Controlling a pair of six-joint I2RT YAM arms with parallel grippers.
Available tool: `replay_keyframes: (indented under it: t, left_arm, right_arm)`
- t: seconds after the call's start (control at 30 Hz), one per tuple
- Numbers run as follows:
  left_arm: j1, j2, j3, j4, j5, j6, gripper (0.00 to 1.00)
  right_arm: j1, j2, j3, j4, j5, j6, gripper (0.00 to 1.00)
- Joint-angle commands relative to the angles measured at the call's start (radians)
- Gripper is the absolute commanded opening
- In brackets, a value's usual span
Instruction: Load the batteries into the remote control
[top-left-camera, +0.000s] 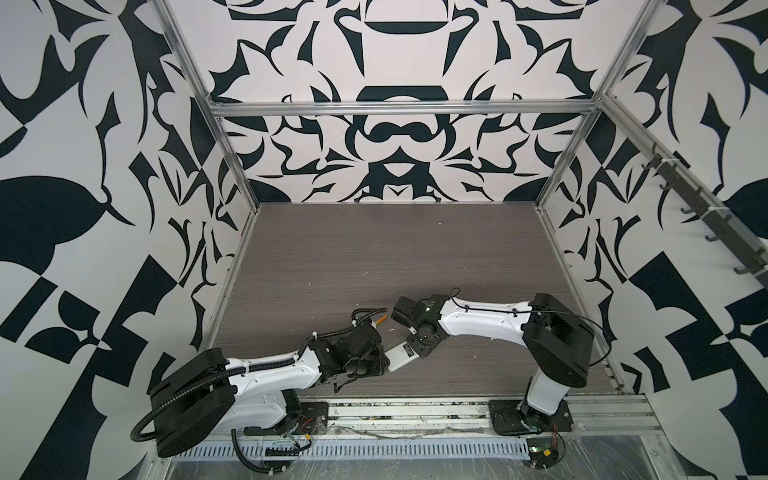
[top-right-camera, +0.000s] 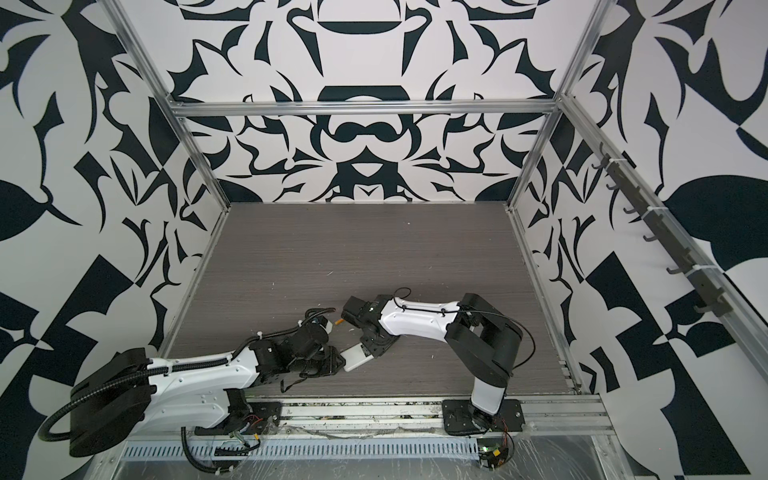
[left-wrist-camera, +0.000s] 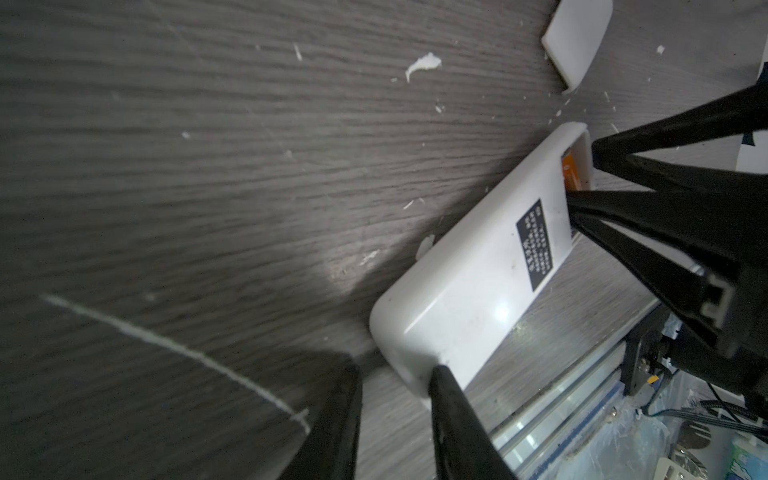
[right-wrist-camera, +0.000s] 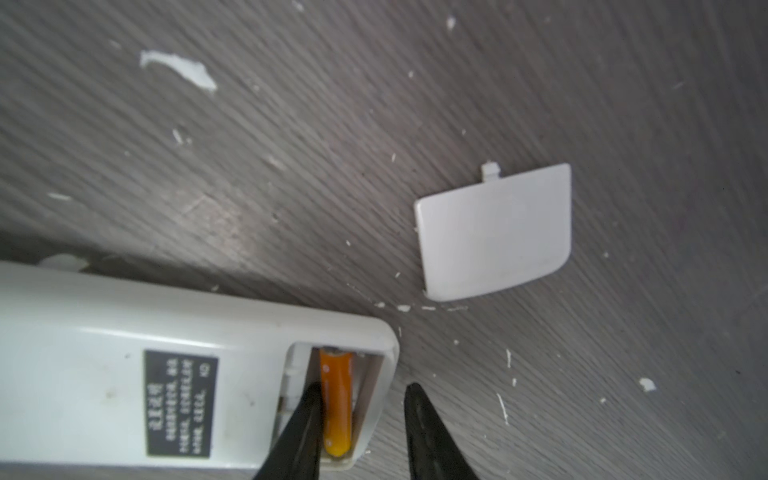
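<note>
Worktop: grey woodgrain, white-flecked.
Remote: back up, one battery seated.
Cover: lay apart.
Right fingers: parted, straddling the compartment wall.
Left fingers: grip unclear.

A robotics lab test cell: 2 white-and-black arms bolted to an aluminium rail work over a grey woodgrain bench, enclosed by a metal frame and bold black-and-white patterned panels.
</note>
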Motion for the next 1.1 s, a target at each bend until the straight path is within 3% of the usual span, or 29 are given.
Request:
replay_keyframes:
  t: [0.0,0.4,1.07]
  left_arm:
    - [0.005,0.01,-0.001,0.019,-0.002,-0.002,0.32]
    - [0.004,0.005,-0.014,0.024,-0.002,-0.007,0.32]
    - [0.004,0.01,-0.02,0.037,0.0,-0.012,0.31]
  right_arm:
    - [0.016,0.019,0.025,-0.044,0.109,0.029,0.35]
    - [0.072,0.053,0.061,-0.09,0.224,0.068,0.26]
    - [0.072,-0.018,0.02,-0.005,0.194,0.085,0.13]
